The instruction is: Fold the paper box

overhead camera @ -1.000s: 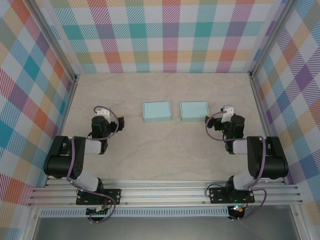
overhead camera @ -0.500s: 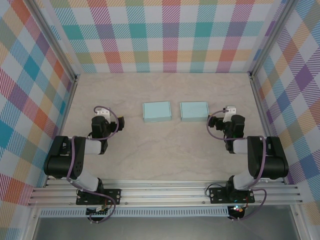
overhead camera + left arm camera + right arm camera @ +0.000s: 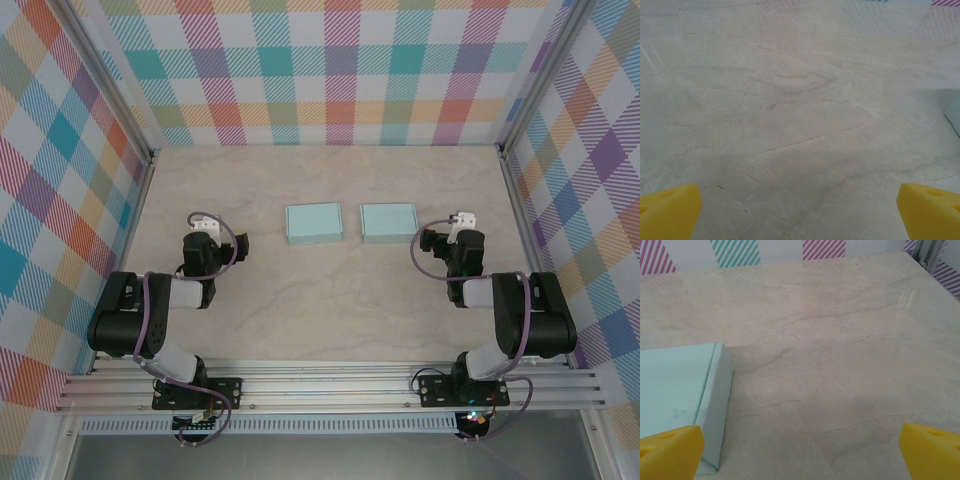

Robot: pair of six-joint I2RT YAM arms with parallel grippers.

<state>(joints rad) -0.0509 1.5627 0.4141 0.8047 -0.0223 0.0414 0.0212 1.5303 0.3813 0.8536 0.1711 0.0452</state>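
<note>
Two light blue paper boxes lie side by side at the middle of the table, the left box [image 3: 314, 222] and the right box [image 3: 389, 221], both with flat closed tops. My left gripper [image 3: 213, 236] hovers low over the table left of them, open, its yellow fingertips [image 3: 667, 212] wide apart over bare table; a sliver of the left box [image 3: 953, 107] shows at the right edge. My right gripper [image 3: 452, 238] sits just right of the right box, open and empty. In the right wrist view that box [image 3: 680, 390] lies beside the left fingertip [image 3: 670, 450].
The beige marble-patterned table [image 3: 330, 310] is walled by plaid panels on three sides, with aluminium posts at the back corners [image 3: 150, 155]. Both arm bases stand on the rail at the near edge [image 3: 330, 385].
My right gripper has shifted slightly to the right, away from the right box. The left arm and both boxes have not moved.
</note>
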